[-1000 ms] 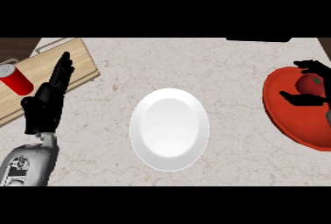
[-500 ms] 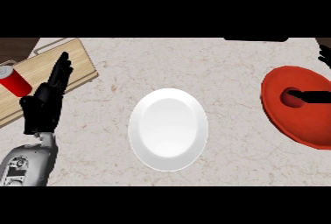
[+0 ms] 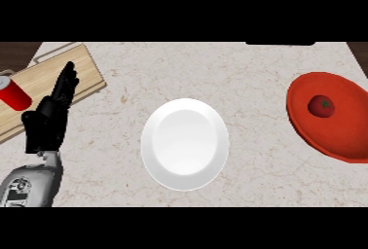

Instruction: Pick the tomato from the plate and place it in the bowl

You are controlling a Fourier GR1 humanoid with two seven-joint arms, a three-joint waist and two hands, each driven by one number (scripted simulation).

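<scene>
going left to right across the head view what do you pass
red can → left hand over the wooden cutting board → white plate → red bowl with the tomato in it

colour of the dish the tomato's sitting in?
Red, a brighter shade than the tomato. The dish shows best in the head view, at the right edge.

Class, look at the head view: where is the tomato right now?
The tomato lies inside the red bowl at the view's right edge, well to the right of the white plate in the middle of the counter.
</scene>
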